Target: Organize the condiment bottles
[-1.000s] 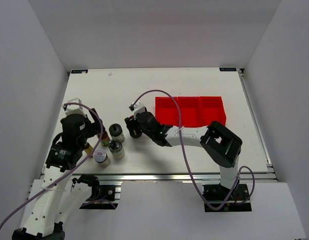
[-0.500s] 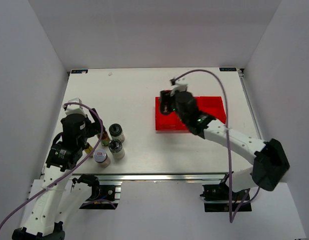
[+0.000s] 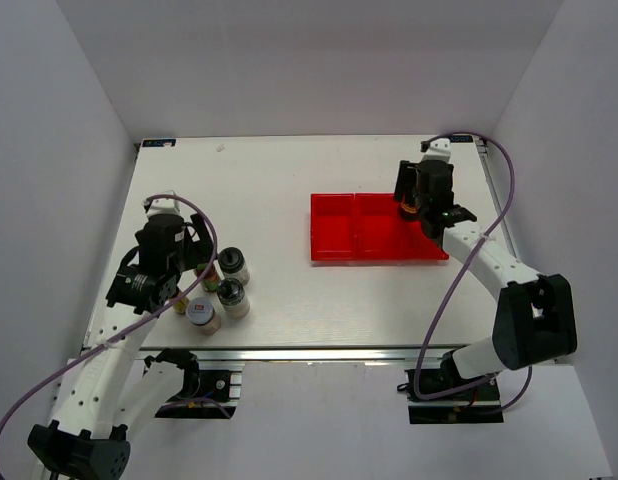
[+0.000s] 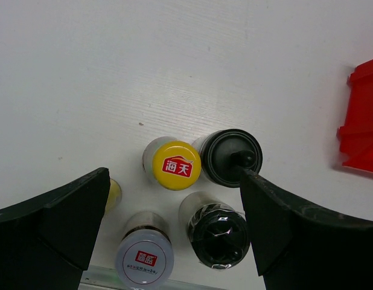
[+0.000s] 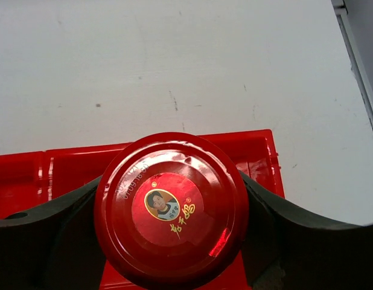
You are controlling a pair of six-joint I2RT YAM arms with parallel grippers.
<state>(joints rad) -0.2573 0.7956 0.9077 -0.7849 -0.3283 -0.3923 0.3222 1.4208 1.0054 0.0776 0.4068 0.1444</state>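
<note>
Red-lidded jar [image 5: 171,208] held over tray [image 5: 72,163] right end; five others [image 4: 176,166] clustered upright.

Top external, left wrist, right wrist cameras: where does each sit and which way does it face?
Top external: above and behind the arms, looking down on the white table; both arms show.
Left wrist: on the left arm, facing down at five condiment bottles, framed by the open left gripper.
Right wrist: on the right arm, facing down at the red-lidded dark jar in the right gripper, above the red three-compartment plastic tray.
Shared by top external and right wrist: that jar at the tray's right end.
</note>
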